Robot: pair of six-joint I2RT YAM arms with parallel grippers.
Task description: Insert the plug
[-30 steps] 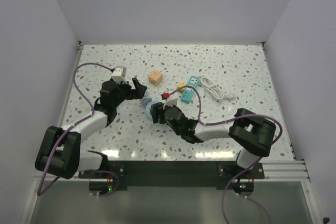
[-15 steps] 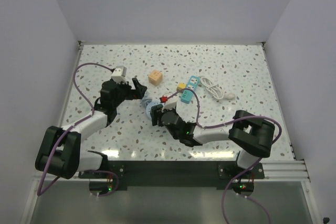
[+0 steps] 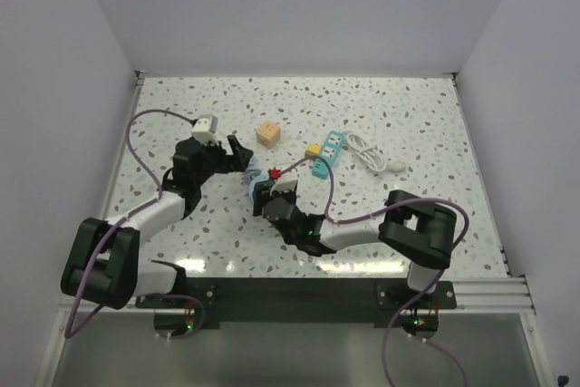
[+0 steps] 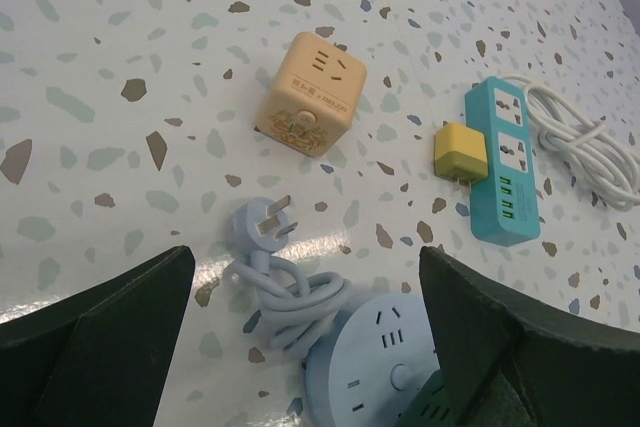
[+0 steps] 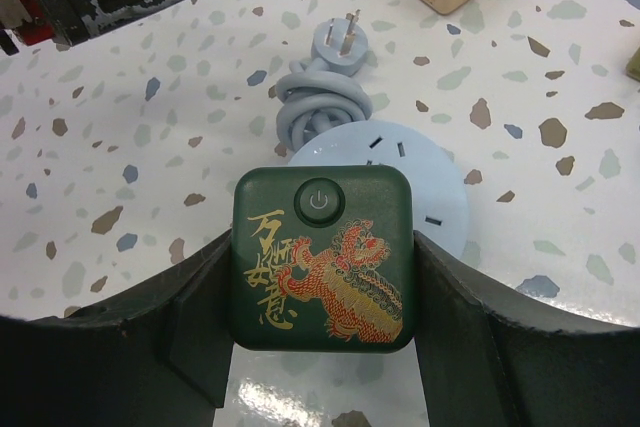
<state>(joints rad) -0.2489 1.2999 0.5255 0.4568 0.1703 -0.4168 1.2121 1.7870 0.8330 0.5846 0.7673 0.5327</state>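
The plug point(image 5: 322, 255) is a dark green cube with a gold and red dragon and a power button on its top face. My right gripper point(image 5: 322, 247) is shut on its two sides, and its prongs are hidden underneath. It hangs over the near edge of a round light-blue socket point(image 5: 430, 192) with a coiled blue cord point(image 5: 310, 97). I cannot tell whether plug and socket touch. My left gripper point(image 4: 305, 267) stands wide open just left of them, its fingers either side of the socket point(image 4: 375, 362) and cord. From above, the right gripper point(image 3: 265, 189) covers the plug.
A tan-orange cube point(image 3: 266, 133) lies behind the socket. To the right are a teal power strip point(image 3: 328, 150) with a small yellow block point(image 3: 313, 149) at its side and a coiled white cable point(image 3: 367, 151). White walls enclose the speckled table point(image 3: 417, 115).
My right gripper has carried the plug leftward and nearer the round blue socket. The left arm has stayed still.
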